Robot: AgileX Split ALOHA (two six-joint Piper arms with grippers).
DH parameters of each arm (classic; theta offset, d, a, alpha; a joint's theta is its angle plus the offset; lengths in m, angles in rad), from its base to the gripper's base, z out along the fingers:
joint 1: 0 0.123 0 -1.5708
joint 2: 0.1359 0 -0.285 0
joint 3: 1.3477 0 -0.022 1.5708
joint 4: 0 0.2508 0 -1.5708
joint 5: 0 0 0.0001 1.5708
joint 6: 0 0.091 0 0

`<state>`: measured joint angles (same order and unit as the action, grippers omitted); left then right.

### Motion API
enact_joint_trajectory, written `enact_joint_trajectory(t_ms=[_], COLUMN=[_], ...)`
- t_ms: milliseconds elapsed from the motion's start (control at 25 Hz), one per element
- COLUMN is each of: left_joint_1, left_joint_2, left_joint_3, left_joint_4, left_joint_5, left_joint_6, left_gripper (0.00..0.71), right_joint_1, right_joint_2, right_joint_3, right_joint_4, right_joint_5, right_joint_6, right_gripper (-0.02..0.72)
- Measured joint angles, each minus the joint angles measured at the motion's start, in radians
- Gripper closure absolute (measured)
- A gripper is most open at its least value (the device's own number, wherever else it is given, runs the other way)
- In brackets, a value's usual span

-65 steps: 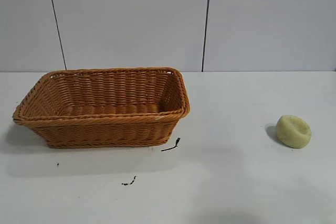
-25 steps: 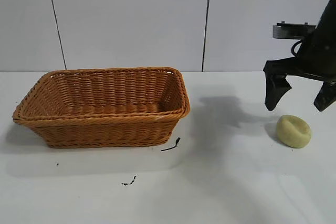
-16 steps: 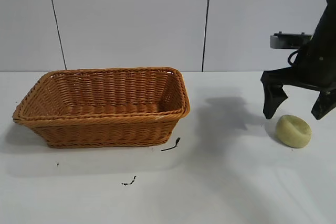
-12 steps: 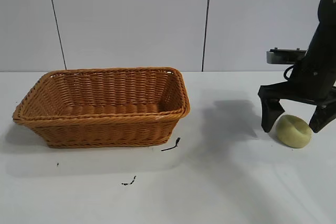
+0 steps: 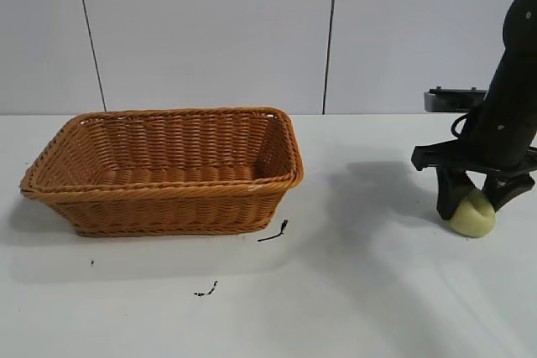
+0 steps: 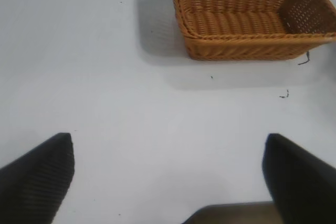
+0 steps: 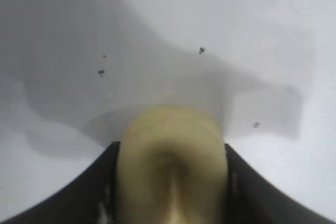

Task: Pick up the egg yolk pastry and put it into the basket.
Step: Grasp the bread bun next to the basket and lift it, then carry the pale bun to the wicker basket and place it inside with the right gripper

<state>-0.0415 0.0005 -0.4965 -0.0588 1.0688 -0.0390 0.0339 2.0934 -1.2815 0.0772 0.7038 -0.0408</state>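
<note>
The right end effector (image 5: 474, 204) is pinching the egg yolk pastry (image 5: 472, 214) on the bench (image 5: 361, 291), well apart from the basket (image 5: 164, 169). The left end effector (image 6: 168, 177) is hanging spread.

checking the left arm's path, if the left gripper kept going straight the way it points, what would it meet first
Probably only bare table. The left gripper, fingers spread wide, aims across it; the basket lies farther off and to one side, though depth is hard to judge.

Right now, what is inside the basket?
Nothing shows inside the basket; its near wall hides part of the floor. The egg yolk pastry sits on the table, between the right gripper's fingers.
</note>
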Motion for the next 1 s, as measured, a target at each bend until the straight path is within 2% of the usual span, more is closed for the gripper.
enact_joint_trajectory(t_ms=[160, 320, 720, 840, 1000], left_joint_1=[0.0, 0.0, 0.0, 0.0, 0.0], left_joint_2=[0.0, 0.0, 0.0, 0.0, 0.0], left_joint_3=[0.0, 0.0, 0.0, 0.0, 0.0], left_joint_4=[0.0, 0.0, 0.0, 0.0, 0.0], left_joint_5=[0.0, 0.0, 0.0, 0.0, 0.0], left_joint_6=[0.0, 0.0, 0.0, 0.0, 0.0], left_gripper=[0.015, 0.015, 0.015, 0.015, 0.015], right_joint_1=[0.0, 0.0, 0.0, 0.0, 0.035], right_joint_2=[-0.013, -0.075, -0.243, -0.242, -0.239], right_joint_3=[-0.001, -0.029, -0.327, -0.383, -0.441], right_joint_4=[0.0, -0.001, -0.003, -0.003, -0.005], right_joint_5=[0.015, 0.082, 0.339, 0.383, 0.395], right_joint_6=[0.0, -0.012, -0.019, -0.019, -0.018], right_gripper=[0.512, 0.522, 0.522, 0.522, 0.522])
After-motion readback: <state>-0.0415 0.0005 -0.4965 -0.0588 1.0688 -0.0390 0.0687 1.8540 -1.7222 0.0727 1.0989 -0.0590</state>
